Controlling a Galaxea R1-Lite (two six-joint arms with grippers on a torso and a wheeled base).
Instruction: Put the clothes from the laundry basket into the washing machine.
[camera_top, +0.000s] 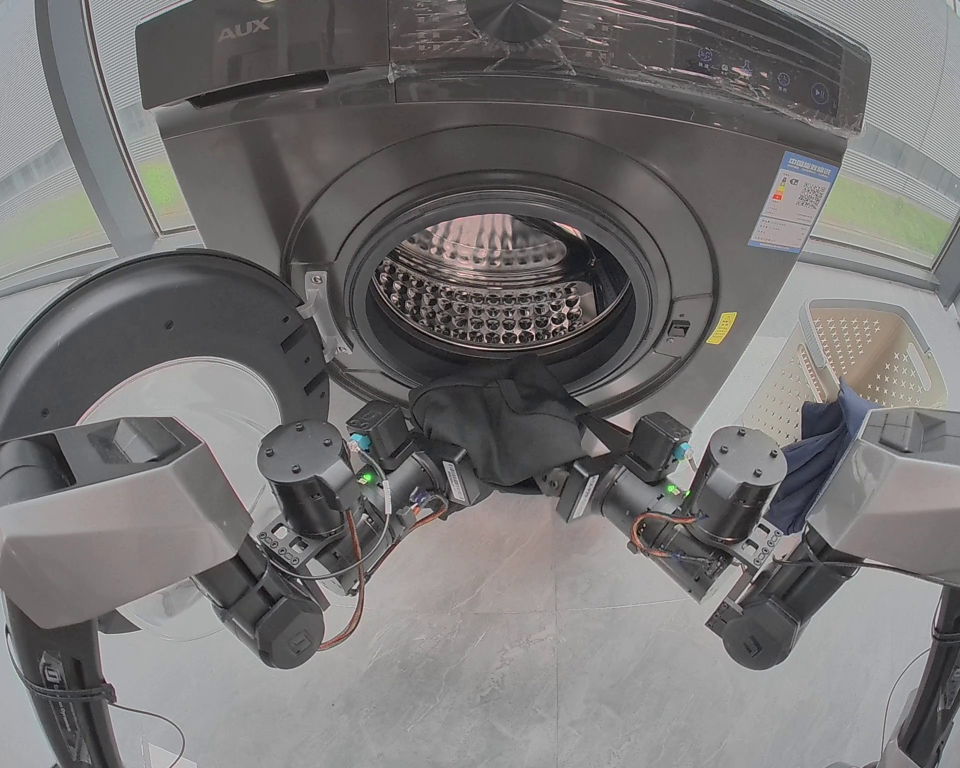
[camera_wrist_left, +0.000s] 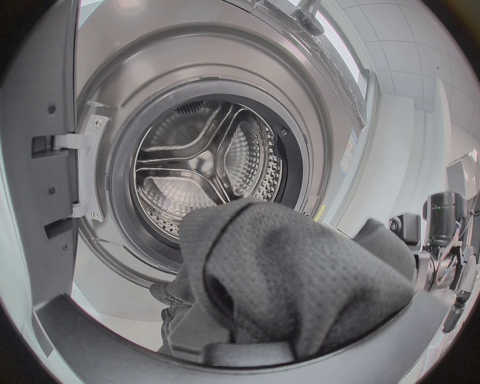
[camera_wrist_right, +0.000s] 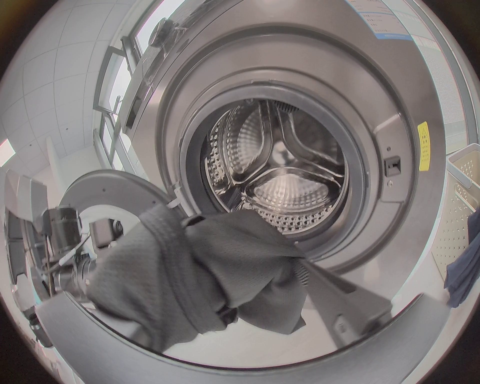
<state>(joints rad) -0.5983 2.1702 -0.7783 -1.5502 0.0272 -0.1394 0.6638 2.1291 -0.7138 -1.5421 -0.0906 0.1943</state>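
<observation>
- Grey floor (camera_top: 520, 620) lay bare between us and the washer (camera_top: 250, 190), with windows behind it.
- Its door (camera_top: 150, 320) stood swung wide to the left, so the drum (camera_top: 490, 290) was open to us. We saw no clothes inside.
- A dark garment (camera_top: 500, 425) hung at the near lower lip of the opening, draped over the left gripper (camera_top: 455, 482) and right gripper (camera_top: 572, 490). The cloth hid the left, so we could not tell how far it was open, but the right was wide open.
- We judged the load barely begun: this piece was not yet past the lip.
- At far right, the basket (camera_top: 870, 350) held a blue cloth (camera_top: 815, 450) hanging over its near rim, which was left to do.
- The opening looked wider than the bundle. The door's edge sat near the left arm, and we thought the lip could catch a trailing hem.
</observation>
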